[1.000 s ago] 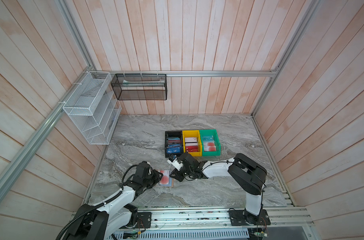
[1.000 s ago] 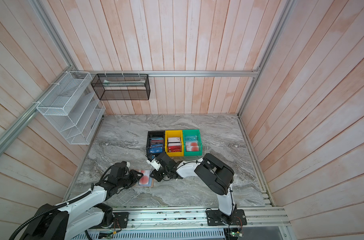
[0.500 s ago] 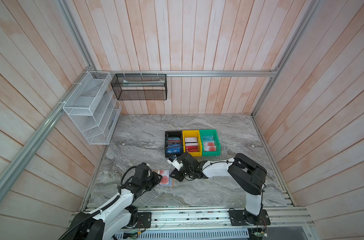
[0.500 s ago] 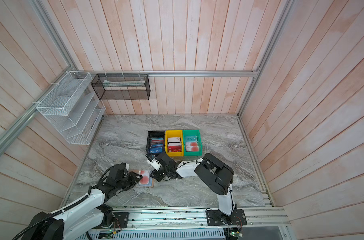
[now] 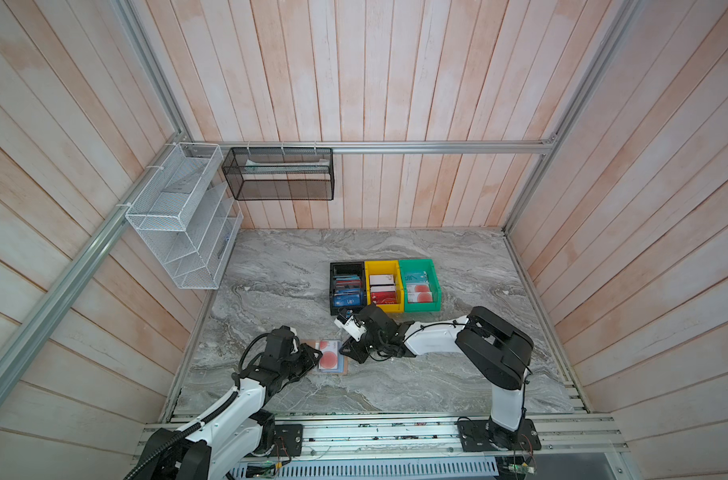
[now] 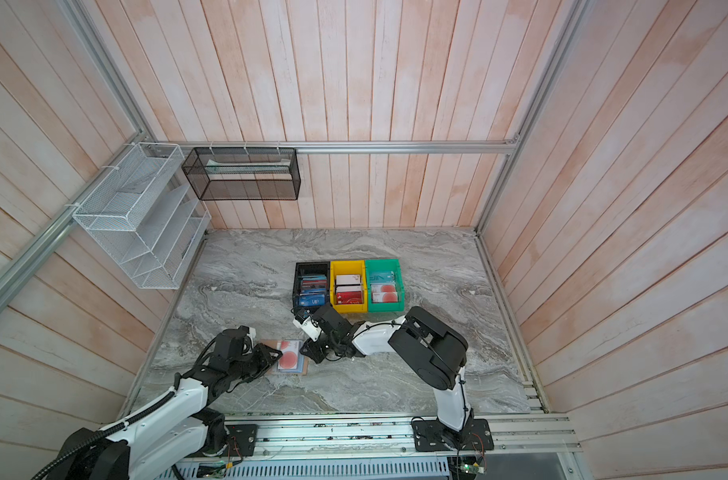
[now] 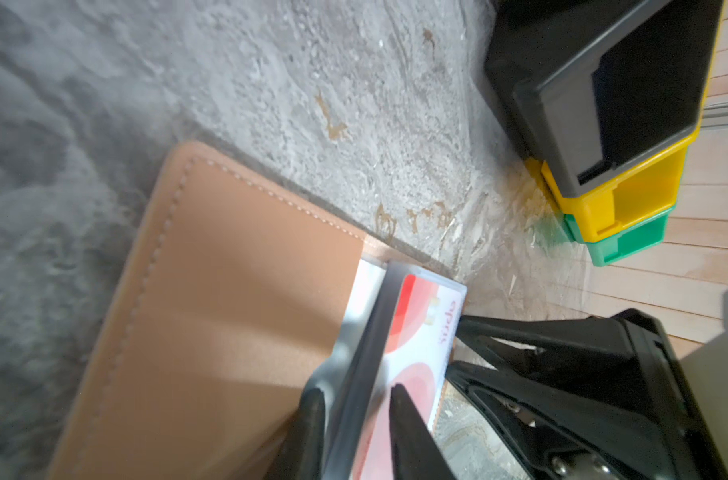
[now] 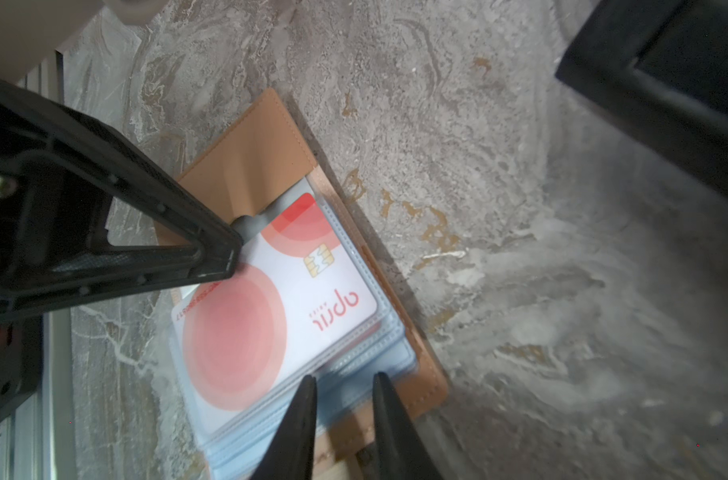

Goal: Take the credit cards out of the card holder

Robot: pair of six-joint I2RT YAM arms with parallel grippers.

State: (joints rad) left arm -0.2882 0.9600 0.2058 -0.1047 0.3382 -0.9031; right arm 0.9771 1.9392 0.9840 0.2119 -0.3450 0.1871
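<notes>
On the grey marble-patterned tabletop (image 5: 291, 270), near its front edge and left of centre, the tan-brown stitched booklet card holder (image 8: 262, 153) lies flat and open. The left gripper (image 7: 356, 390) has its jaws part-open around the edge of the top clear plastic sleeve page (image 7: 374, 328). That page holds the white plastic credit card with red circles (image 8: 270, 299). The card's long axis runs from the front rail toward the back wall, while the holder spreads left to right. The card is probably thin, stiff and slick, and the sleeve limp, so a pinch on a short edge while the light holder is pinned seems best. Just right, the right gripper (image 8: 345, 376) hovers part-open over the sleeve stack's edge, holding nothing. Behind stand black (image 5: 347, 266), yellow (image 5: 383, 262) and green (image 5: 418, 262) plastic bins.
</notes>
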